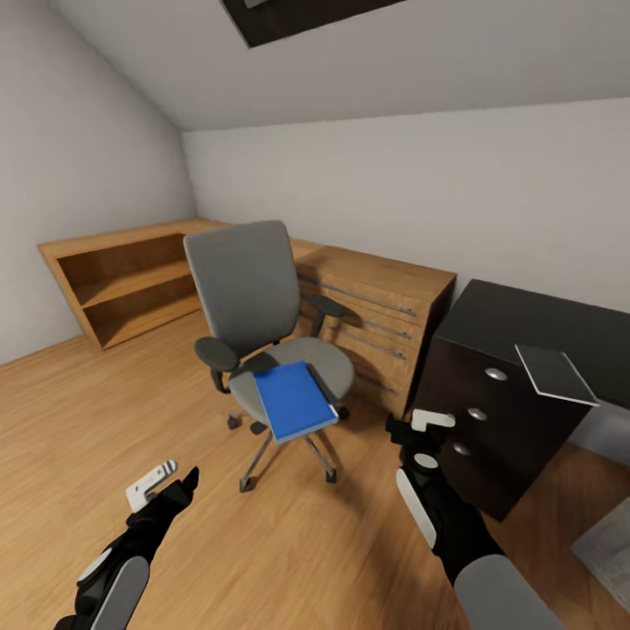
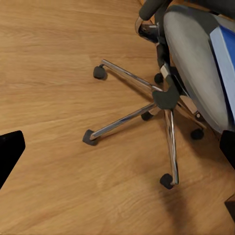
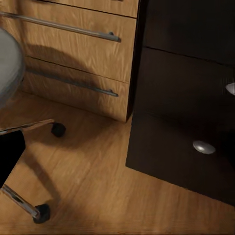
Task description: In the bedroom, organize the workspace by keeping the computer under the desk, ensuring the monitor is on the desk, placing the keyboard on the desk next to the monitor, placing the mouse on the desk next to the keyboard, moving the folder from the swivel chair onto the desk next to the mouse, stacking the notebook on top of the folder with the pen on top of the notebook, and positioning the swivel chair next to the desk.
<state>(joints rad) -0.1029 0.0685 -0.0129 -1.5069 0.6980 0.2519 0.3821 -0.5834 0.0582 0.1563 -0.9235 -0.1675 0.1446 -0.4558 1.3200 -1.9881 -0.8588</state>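
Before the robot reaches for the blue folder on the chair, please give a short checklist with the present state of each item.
1. Folder lies flat on the swivel chair seat, unobstructed: ok.
2. Left gripper free of any load: ok.
3. Right gripper open: ok.
4. Either gripper close to the folder: not ok, both are apart from it.
5. Desk has bare top beside the notebook: ok.

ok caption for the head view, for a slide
Blue folder lies on the swivel chair beside the black desk.
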